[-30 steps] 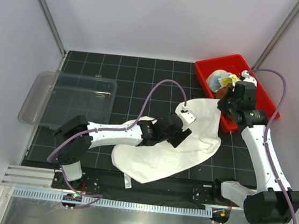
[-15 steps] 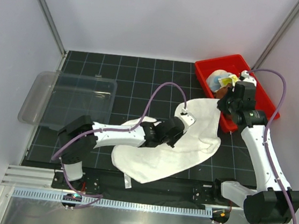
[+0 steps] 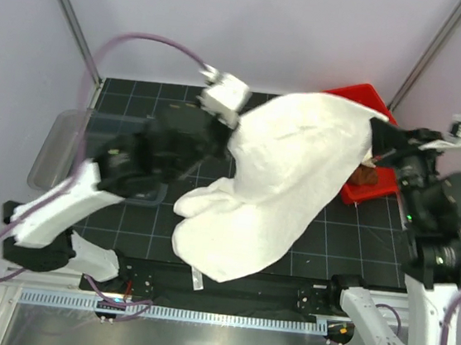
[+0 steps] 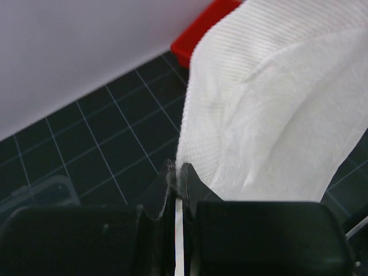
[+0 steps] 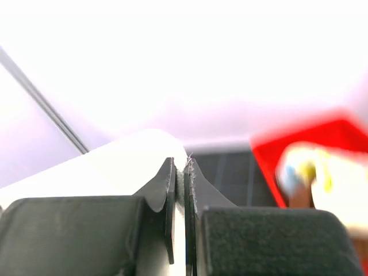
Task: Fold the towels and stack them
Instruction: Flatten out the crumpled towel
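The large cream-white towel hangs spread between my two raised arms, and its lower end rests on the black mat. At the towel's upper left edge my left gripper is shut on the cloth; the left wrist view shows the cloth pinched between the jaws. My right gripper is shut on the upper right corner, with towel between its jaws. A brown towel lies in the red bin. A blurred yellow and pastel towel shows there too.
A clear plastic bin stands at the mat's left edge, partly behind my left arm. The red bin is at the back right, mostly covered by the hanging towel. White walls close the back and sides.
My left gripper has shut on the towel's edge. Both arms have risen sharply, lifting the cream-white towel off the mat and stretching it between them.
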Controlling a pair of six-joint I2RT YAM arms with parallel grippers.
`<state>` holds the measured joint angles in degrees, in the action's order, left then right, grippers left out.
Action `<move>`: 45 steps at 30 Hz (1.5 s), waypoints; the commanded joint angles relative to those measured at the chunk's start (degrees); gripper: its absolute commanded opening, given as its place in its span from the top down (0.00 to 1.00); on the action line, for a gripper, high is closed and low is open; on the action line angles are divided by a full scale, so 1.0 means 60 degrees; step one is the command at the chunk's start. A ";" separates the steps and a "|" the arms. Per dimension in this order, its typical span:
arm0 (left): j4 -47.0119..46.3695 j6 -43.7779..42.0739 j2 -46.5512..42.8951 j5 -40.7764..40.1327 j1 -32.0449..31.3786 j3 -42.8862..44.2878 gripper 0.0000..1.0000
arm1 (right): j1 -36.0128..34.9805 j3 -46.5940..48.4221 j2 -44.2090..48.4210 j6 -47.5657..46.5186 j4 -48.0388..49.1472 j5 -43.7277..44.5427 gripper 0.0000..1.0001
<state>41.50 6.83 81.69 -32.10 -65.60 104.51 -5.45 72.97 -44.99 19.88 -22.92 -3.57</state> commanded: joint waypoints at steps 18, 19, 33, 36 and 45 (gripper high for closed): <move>0.1068 0.0019 -0.2248 0.3561 0.0006 0.5228 1.00 | 0.0030 0.4243 0.0761 0.2326 0.2764 -0.1031 0.99; 0.0835 0.0062 -0.2204 0.3794 0.0006 0.5272 1.00 | 0.0044 0.4462 0.0673 0.2370 0.2808 -0.1001 0.99; -0.1271 -0.3417 -0.1048 -0.2129 0.0021 0.4425 1.00 | 0.0045 0.5723 -0.2517 0.1011 0.1696 -0.1616 0.99; -0.2623 -0.5165 -0.0129 -0.2869 0.0662 0.4246 1.00 | 0.0030 0.5957 -0.3909 0.0613 0.1797 -0.1806 0.99; -0.1321 -0.2620 0.1327 -0.0584 0.3652 0.4441 1.00 | 0.0044 0.5901 -0.4940 0.0292 0.2561 -0.3183 0.99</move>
<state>33.41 -13.80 92.73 -38.41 -46.19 132.25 -5.39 106.80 -82.04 24.49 -11.75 -18.65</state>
